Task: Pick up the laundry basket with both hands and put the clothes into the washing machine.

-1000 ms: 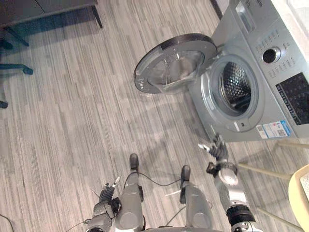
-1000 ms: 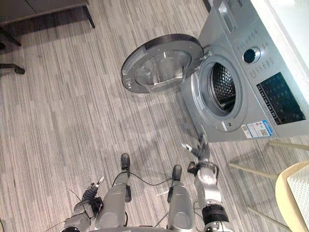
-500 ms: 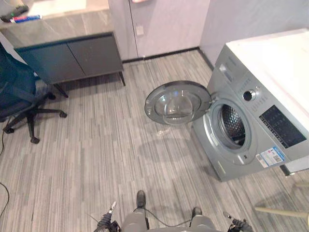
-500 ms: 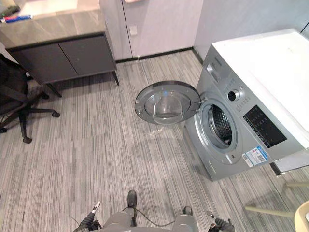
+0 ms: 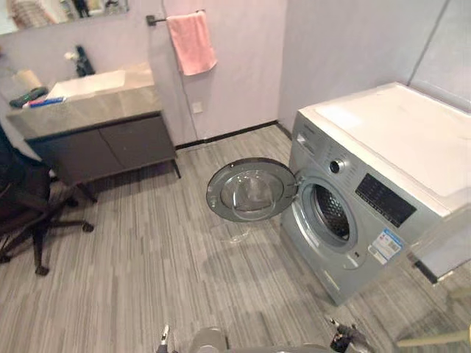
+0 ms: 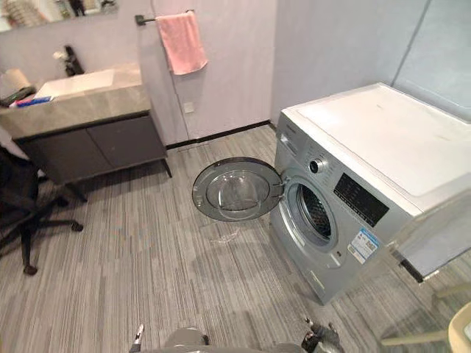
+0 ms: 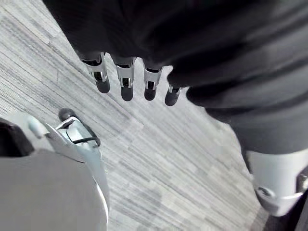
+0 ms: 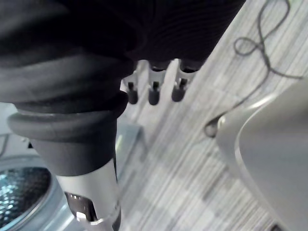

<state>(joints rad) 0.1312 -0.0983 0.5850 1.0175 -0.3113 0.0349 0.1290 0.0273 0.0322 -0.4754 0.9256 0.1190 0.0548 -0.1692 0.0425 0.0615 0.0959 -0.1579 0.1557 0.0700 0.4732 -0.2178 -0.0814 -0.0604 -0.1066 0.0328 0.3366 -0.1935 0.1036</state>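
In the left eye view, the washing machine (image 5: 368, 198) is standing at the floor's (image 5: 147, 279) right edge with its door (image 5: 249, 191) open. It is well ahead of the left hand (image 5: 163, 340) and right hand (image 5: 344, 340), and a pink towel (image 5: 191, 43) is hanging beyond. In the left wrist view, relaxed fingers (image 7: 126, 86) are being held over the floor, grasping nothing. In the right wrist view, straight, empty fingers (image 8: 154, 91) are being held over the floor.

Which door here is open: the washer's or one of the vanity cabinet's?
The round door of the washing machine, swung wide off the drum opening; the two dark cabinet doors under the sink sit shut.
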